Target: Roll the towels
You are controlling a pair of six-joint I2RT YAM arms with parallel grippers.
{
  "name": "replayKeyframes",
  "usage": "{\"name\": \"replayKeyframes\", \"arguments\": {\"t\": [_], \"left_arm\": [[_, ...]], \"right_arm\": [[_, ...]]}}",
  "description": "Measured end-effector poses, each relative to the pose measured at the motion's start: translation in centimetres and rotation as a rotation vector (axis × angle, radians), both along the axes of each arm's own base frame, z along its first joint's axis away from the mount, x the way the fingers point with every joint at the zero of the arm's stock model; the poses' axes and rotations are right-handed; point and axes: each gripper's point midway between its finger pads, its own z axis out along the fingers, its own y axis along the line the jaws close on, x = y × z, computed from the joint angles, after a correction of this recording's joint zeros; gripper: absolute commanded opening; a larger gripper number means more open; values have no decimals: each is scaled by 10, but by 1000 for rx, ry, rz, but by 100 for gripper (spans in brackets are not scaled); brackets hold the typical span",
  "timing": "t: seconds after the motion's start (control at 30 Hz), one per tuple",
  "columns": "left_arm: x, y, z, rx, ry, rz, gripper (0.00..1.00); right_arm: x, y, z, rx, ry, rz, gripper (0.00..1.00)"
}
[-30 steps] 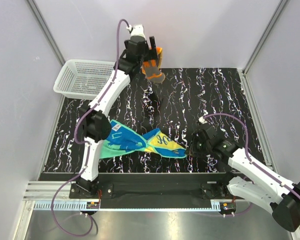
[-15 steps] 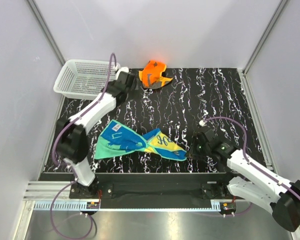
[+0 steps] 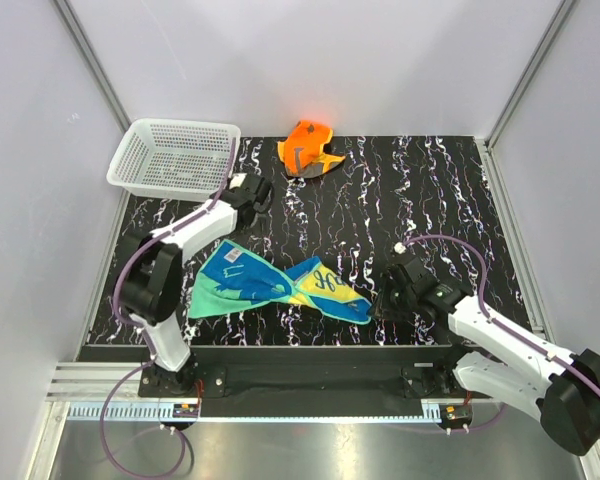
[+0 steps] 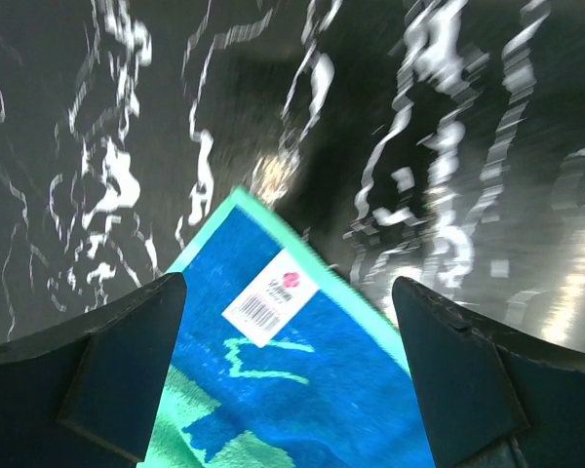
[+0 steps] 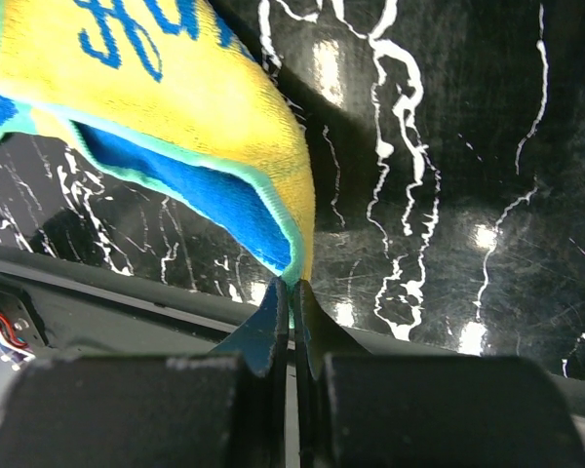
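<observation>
Right, status: the left end effector [image 3: 252, 190] sat released, jaws spread wide with nothing between them, just off the near right corner of the white mesh basket [image 3: 185, 123]. Its wrist camera looked down on a teal-blue corner of the yellow towel [image 3: 280, 285], with a white barcode label [image 4: 271, 296] showing in the gap between the two fingers. That view was too blurred to tell whether anything touched the cloth. The yellow towel lay spread on the counter [image 3: 430, 200], nearer the arm bases than the basket and off to its right. Its teal-blue back was turned up on the basket side and the lettered yellow face on the other. The right end effector [image 5: 294, 297] was clenched, tips together at the towel corner farthest from the basket. Couldn't tell whether cloth was pinched between them. The orange towel [image 3: 308, 148] sat crumpled in a heap just right of the basket, well apart from both end effectors.
</observation>
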Motion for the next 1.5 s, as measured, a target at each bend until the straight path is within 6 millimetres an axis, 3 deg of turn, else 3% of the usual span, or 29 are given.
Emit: {"name": "replayKeyframes", "arguments": {"t": [0.13,0.33,0.43,0.47,0.73,0.93,1.23,1.43,1.5], "left_arm": [[-11,12,-25,75,87,28,89],[-16,19,-42,107,137,51,86],[-14,24,-54,104,162,65,85],[-13,26,-57,95,169,73,74],[5,36,-63,-32,153,107,68],[10,27,-64,-52,202,61,56],[-1,10,-67,-139,264,1,70],[-25,-14,-71,-208,313,-67,54],[-28,-18,-71,-207,317,-84,41]], "right_arm": [[-4,-3,-4,-3,8,-3,0],[-5,-4,-5,-4,11,-5,0],[-6,-4,-5,-5,12,-5,0],[-6,-4,-5,-5,12,-5,0],[-6,-4,-8,-12,21,-5,0],[-6,-4,-14,-25,42,-4,0],[-9,-1,-14,-12,58,6,0],[-11,-4,-2,9,34,-13,0],[-11,-10,6,3,11,-40,0]]}}
